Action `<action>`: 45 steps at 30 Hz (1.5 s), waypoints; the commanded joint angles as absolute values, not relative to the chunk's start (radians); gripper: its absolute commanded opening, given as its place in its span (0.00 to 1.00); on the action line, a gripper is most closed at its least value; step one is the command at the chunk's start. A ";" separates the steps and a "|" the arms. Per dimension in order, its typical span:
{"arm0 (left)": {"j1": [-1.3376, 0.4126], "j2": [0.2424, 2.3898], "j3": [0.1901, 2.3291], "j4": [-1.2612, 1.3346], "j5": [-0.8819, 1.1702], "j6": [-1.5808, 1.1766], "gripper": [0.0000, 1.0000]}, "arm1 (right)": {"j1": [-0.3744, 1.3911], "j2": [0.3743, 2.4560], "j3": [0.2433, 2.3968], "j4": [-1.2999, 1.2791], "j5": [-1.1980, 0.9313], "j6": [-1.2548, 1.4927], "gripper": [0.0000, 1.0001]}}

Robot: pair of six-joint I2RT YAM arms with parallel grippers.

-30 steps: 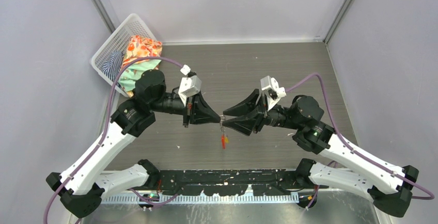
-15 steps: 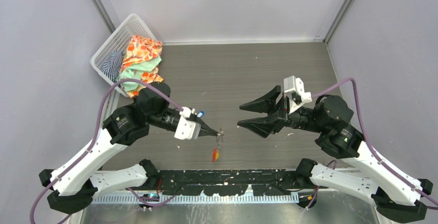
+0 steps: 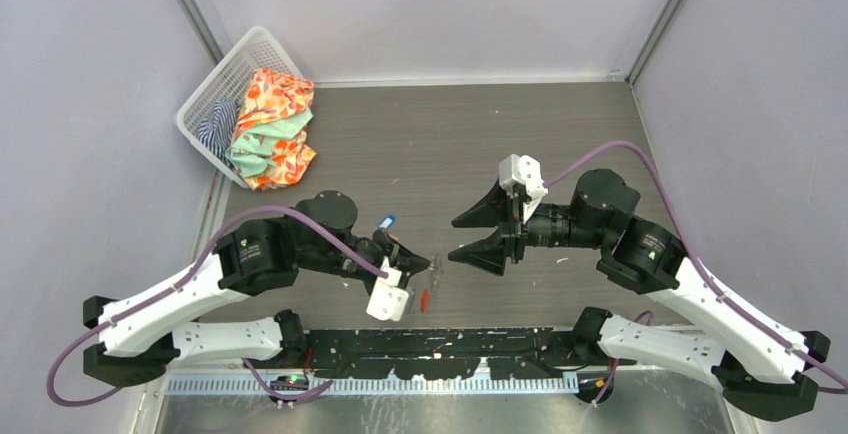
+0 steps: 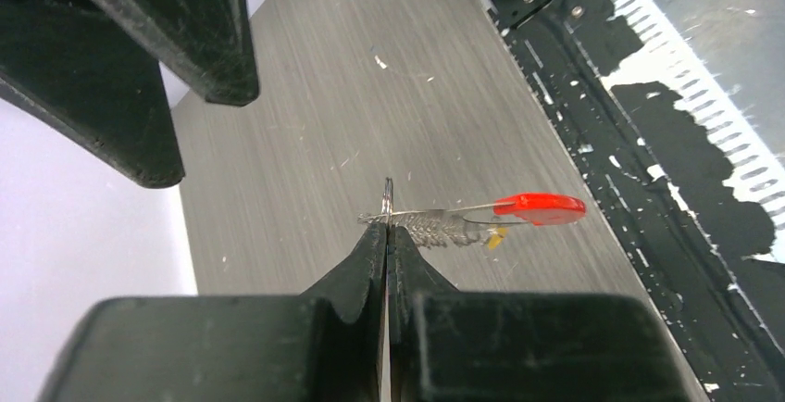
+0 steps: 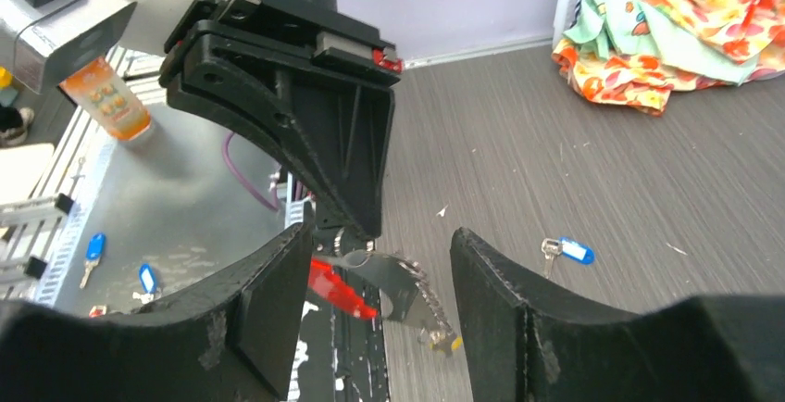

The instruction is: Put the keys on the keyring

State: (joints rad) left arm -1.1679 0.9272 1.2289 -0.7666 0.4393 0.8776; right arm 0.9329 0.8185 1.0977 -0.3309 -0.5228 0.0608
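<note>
My left gripper (image 3: 428, 265) is shut on the metal ring of the keyring (image 4: 387, 200), holding it well above the table near the front edge. The chain (image 4: 435, 228) and red oval tag (image 4: 540, 207) hang from the ring. A small yellow-orange key (image 4: 495, 238) dangles at the chain's end. The blue-headed key (image 3: 386, 222) lies loose on the table behind the left gripper, also visible as the blue key (image 5: 574, 251). My right gripper (image 3: 455, 238) is open and empty, just right of the keyring, its fingertips just short of the hanging keyring (image 5: 417, 282).
A white basket (image 3: 215, 84) with colourful clothes (image 3: 270, 124) stands at the back left. The black rail (image 3: 450, 344) runs along the near edge, right below the hanging tag. Beyond that edge lie loose blue tags (image 5: 93, 249) and an orange bottle (image 5: 106, 96).
The left gripper carried the keyring down toward the near edge and turned its wrist. The right gripper let go, opened wider, drew back right, then came back toward the keyring.
</note>
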 commanded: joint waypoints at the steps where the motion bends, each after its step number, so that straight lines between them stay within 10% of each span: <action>1: -1.191 0.947 1.261 -0.717 0.288 0.858 0.01 | 0.934 0.843 1.167 -0.394 -0.576 0.010 0.62; 19: -1.247 0.974 1.276 -0.653 0.066 0.747 0.01 | 0.957 0.941 1.246 -0.551 -0.451 -0.216 0.59; 45: -1.243 0.714 1.059 -0.950 0.316 0.705 0.00 | 0.736 1.315 1.211 -0.281 -0.444 0.117 0.59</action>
State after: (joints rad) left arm -1.2419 0.7448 1.0557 -0.8833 0.2417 0.7868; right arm 0.7517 1.2129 1.2243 -0.3954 -0.3801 0.0792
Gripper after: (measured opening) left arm 0.010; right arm 0.595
